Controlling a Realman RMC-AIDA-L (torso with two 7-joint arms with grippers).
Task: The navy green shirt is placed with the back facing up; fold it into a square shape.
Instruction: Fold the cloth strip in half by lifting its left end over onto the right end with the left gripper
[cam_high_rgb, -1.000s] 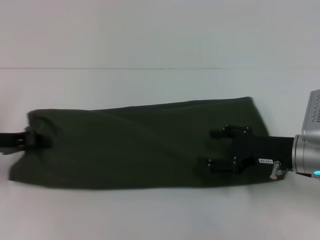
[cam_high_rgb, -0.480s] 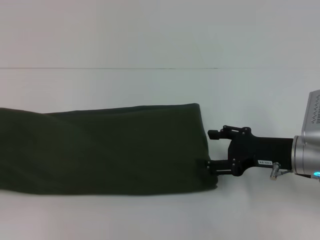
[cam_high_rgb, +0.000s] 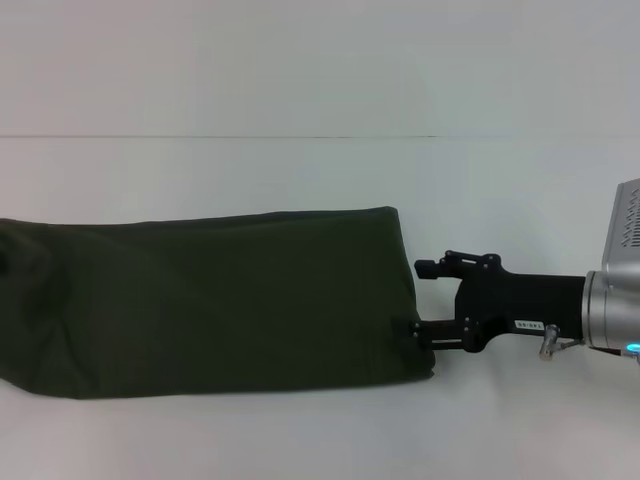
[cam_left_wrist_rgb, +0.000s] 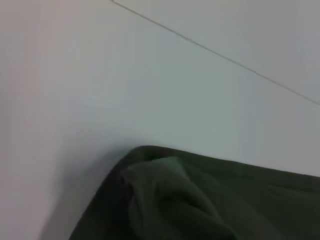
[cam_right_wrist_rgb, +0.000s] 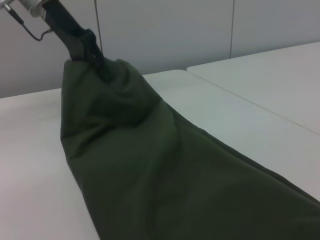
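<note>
The navy green shirt (cam_high_rgb: 220, 300) lies as a long folded band across the white table (cam_high_rgb: 300, 170), running off the head view's left edge. My right gripper (cam_high_rgb: 422, 300) is open just off the shirt's right edge, its lower finger above the hem and nothing held. My left gripper is out of the head view. In the right wrist view it (cam_right_wrist_rgb: 90, 50) pinches the shirt's (cam_right_wrist_rgb: 175, 175) far end, which bunches up there. The left wrist view shows a rumpled corner of the shirt (cam_left_wrist_rgb: 200, 200) on the table.
The table has a seam line (cam_high_rgb: 300, 137) across its far part. In the right wrist view a second table top (cam_right_wrist_rgb: 270, 85) stands beside this one, in front of a grey wall (cam_right_wrist_rgb: 165, 30).
The shirt has slid left, out from under my right gripper, and its left end now runs off the view. My left gripper has moved left out of view. The right arm stayed put.
</note>
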